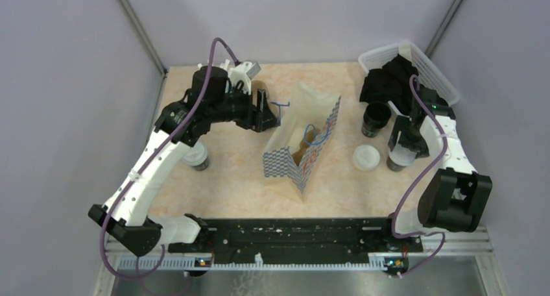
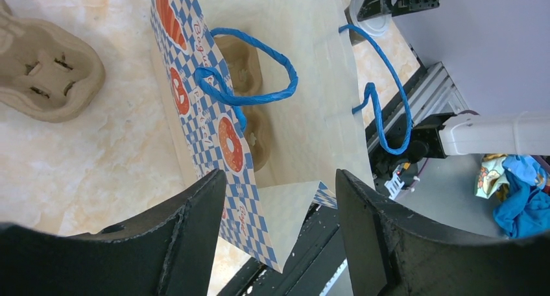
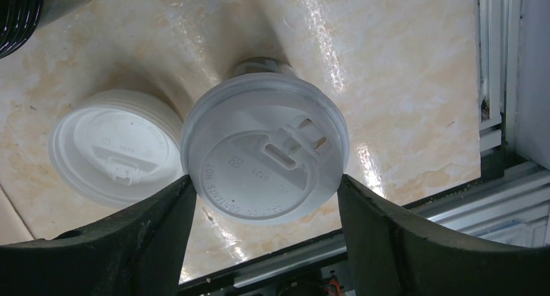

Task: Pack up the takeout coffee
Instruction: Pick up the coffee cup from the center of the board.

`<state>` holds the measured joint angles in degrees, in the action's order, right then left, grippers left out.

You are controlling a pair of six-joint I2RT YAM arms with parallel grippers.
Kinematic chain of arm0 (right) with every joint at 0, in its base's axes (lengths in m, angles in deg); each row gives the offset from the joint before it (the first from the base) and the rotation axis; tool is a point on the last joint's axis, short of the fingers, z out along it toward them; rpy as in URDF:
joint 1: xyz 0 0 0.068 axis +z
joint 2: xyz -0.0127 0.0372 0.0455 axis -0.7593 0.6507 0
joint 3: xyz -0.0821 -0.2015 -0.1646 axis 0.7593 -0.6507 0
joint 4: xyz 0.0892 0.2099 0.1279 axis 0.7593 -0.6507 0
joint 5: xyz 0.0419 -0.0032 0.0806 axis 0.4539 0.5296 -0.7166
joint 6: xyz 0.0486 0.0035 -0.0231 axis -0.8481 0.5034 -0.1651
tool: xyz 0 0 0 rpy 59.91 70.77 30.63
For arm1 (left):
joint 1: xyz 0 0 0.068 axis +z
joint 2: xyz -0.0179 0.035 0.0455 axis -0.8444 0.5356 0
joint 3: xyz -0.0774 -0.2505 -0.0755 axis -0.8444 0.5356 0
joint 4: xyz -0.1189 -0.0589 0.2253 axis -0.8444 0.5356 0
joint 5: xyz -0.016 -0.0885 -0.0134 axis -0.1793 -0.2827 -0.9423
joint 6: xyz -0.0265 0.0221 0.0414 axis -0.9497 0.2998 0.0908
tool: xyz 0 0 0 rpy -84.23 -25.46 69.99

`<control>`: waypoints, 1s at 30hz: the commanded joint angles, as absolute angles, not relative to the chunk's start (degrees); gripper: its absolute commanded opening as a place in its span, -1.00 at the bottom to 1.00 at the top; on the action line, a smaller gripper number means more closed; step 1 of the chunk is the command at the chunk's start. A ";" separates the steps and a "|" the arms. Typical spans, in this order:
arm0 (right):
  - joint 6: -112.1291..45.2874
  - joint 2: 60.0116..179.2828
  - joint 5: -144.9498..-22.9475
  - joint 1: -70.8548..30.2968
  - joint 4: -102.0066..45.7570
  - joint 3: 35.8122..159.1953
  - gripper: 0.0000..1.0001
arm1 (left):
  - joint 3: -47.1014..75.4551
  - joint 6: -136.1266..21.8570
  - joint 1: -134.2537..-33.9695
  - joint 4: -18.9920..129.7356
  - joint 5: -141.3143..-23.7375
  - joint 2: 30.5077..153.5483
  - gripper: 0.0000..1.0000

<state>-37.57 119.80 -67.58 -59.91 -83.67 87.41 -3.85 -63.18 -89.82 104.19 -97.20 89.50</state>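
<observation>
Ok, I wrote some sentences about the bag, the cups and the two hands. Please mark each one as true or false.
1. A pulp carrier sits inside the paper bag. True.
2. The right hand stands around a cup without a lid. False: the lidded cup between its fingers wears a white lid.
3. A loose lid lies on the table beside that cup. True.
4. The left hand grips a cup. False: it is open and empty, facing the bag.
5. The open black cup stands inside the bag. False: it stands on the table near the basket.
</observation>
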 commanded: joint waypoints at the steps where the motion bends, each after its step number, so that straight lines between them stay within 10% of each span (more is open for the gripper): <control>1: -37.78 117.45 -66.99 -59.55 -85.78 90.29 0.44 | -7.87 -62.56 -88.95 104.22 -97.42 90.24 0.42; 18: -41.89 100.26 -84.78 -59.43 -93.30 99.56 0.38 | -18.06 -67.66 -86.09 96.02 -100.34 101.79 0.60; 30: -42.56 102.90 -94.69 -59.15 -98.68 117.26 0.36 | -33.14 -55.27 -86.39 100.00 -97.53 118.76 0.30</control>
<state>-41.83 101.28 -90.15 -59.65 -96.87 111.36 -25.94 -59.58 -86.21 97.22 -95.13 112.24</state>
